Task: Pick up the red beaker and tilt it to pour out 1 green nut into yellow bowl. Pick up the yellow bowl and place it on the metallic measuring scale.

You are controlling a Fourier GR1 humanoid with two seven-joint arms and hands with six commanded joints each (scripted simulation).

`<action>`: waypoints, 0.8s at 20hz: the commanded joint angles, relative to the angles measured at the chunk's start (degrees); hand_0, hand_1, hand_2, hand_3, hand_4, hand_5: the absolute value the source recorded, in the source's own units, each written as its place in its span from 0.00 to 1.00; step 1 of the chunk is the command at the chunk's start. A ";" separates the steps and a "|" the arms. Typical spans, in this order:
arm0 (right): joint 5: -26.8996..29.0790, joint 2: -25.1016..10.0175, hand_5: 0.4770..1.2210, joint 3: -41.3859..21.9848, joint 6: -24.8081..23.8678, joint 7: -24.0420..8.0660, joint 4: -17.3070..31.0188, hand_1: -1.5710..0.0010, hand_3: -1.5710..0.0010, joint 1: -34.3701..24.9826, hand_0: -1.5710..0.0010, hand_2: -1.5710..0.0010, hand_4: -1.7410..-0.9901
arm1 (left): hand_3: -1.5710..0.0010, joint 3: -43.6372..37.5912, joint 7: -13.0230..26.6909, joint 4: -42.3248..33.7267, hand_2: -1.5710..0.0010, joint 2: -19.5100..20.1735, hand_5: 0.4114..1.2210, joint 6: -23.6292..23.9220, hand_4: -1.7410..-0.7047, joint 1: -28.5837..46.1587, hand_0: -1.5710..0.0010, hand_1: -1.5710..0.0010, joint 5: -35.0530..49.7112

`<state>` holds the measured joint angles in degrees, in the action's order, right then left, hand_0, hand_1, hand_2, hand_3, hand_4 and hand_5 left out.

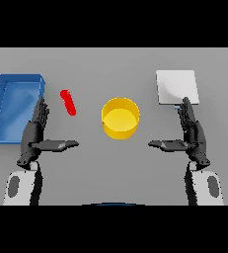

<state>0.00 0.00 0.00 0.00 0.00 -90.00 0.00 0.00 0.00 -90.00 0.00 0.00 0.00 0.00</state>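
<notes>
Grey table (115,168) spreading across the whole view, carrying everything below.

Blue tray (2,111) sitting at the far left of the table, long side running away from the robot, walls standing up around a bare blue floor.

White-topped scale (177,86) lying flat at the upper right, square, well apart from the tray.

Yellow bowl (120,117) standing upright near the middle of the table, between the two hands and a little beyond them, touching nothing. Inside looking plain yellow.

Left hand (34,133) hovering at lower left, just beside the tray's near right corner, fingers stretching straight away from the robot, thumb sticking out toward the bowl; spread apart, gripping nothing.

Right hand (192,132) mirroring it at lower right, fingertips reaching up to the near edge of the scale, thumb pointing in toward the bowl; likewise spread, gripping nothing.

Red beaker (68,102) showing as a thin tilted red shape between tray and bowl, just past the left fingertips, not touching them. Contents too small to tell.
</notes>
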 commanded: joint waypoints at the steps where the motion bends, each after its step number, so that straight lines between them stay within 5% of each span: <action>1: -0.03 0.07 0.13 -0.05 -0.08 -0.01 0.01 1.00 1.00 -0.03 1.00 1.00 0.75 | 1.00 -0.02 -0.05 -0.05 1.00 0.03 0.33 0.01 0.52 0.07 1.00 1.00 0.05; 6: -0.42 0.43 0.13 -0.42 -0.29 0.13 0.02 1.00 1.00 0.06 1.00 1.00 0.75 | 1.00 -0.49 0.64 0.04 1.00 0.55 0.33 -0.28 0.52 -0.06 1.00 1.00 0.59; 8: -7.55 -2.96 0.13 -3.42 -1.41 2.42 -2.80 1.00 1.00 2.08 1.00 1.00 0.75 | 1.00 2.79 -2.50 -4.86 1.00 2.91 0.33 -2.10 0.52 4.07 1.00 1.00 -2.70; 11: -10.41 -3.79 0.14 -4.98 -1.75 1.28 -4.00 1.00 1.00 2.25 1.00 1.00 0.73 | 1.00 4.60 0.40 -7.64 1.00 3.63 0.32 -2.09 0.52 4.86 1.00 1.00 -4.68; 16: -7.70 -3.95 0.16 -4.64 0.49 2.41 -4.61 1.00 1.00 2.90 1.00 1.00 0.66 | 1.00 5.30 2.17 -8.07 1.00 3.89 0.30 -1.83 0.55 5.30 1.00 1.00 -5.93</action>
<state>-7.70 -3.96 -4.63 0.48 2.39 -94.61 2.91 5.31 2.19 -98.07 3.89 -1.83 5.31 -5.93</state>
